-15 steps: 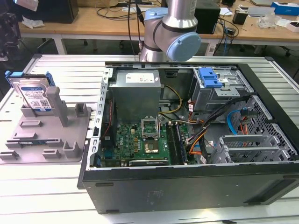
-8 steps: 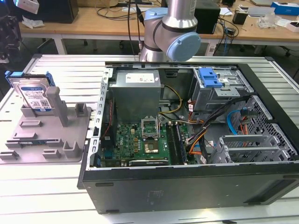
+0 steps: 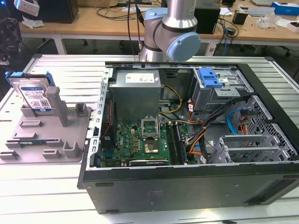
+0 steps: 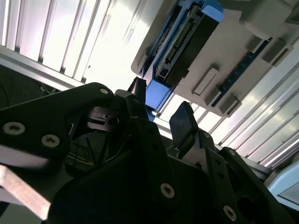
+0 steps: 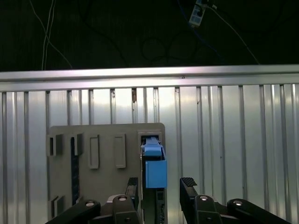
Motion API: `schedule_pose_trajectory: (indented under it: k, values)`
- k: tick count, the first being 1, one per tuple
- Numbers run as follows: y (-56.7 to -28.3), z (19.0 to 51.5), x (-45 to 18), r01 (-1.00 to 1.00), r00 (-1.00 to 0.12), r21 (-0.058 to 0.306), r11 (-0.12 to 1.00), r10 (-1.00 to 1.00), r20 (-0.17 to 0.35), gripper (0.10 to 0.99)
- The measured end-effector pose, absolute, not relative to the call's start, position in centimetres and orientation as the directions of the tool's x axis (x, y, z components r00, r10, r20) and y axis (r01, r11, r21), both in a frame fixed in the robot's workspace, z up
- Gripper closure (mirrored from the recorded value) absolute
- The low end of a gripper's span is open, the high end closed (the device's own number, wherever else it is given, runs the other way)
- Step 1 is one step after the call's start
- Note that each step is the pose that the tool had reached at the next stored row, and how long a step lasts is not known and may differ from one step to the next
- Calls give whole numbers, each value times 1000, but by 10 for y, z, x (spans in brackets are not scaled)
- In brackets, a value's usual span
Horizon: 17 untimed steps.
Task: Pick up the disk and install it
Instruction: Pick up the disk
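Slats of pale metal make up the bench (image 3: pixel 65 74). At the exterior view's left a grey fixture (image 3: pixel 56 140) lies on them, with the disk (image 3: pixel 35 95) standing on edge in a slot at its far corner, label face toward the camera, blue bracket round its rim. Toward the exterior view's right sits the open computer case (image 3: pixel 187 186), the arm (image 3: pixel 170 28) rising behind it. In the case's far right corner is a metal drive cage (image 3: pixel 219 93) with a blue latch, well apart from the disk. In the first wrist view the tool (image 5: pixel 161 189) looks down on the fixture. The disk's thin, blue-capped upper edge lies in line with the gap between the two fingers (image 5: pixel 189 186), a little nearer one finger than the other. The long axis of that edge runs crosswise to the line joining the fingers, so the flat faces are turned toward them — closing would, by this reading, pinch the disk across its thickness. The fingers stand spread wider than the disk is thick, holding nothing and touching nothing. The tool hovers above the disk with clear space between — the pick-up is not yet made, and the disk sits in its fixture.
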<state>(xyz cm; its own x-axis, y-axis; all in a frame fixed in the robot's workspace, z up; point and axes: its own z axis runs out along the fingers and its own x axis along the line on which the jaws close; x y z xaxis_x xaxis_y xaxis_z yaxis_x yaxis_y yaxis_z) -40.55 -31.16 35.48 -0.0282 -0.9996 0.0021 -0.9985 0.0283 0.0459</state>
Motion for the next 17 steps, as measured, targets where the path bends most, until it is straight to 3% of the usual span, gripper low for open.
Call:
schedule_pose_trajectory:
  k: [17]
  values:
    - [-312,342,-407,-999,-28,46,28,-1000,3,604]
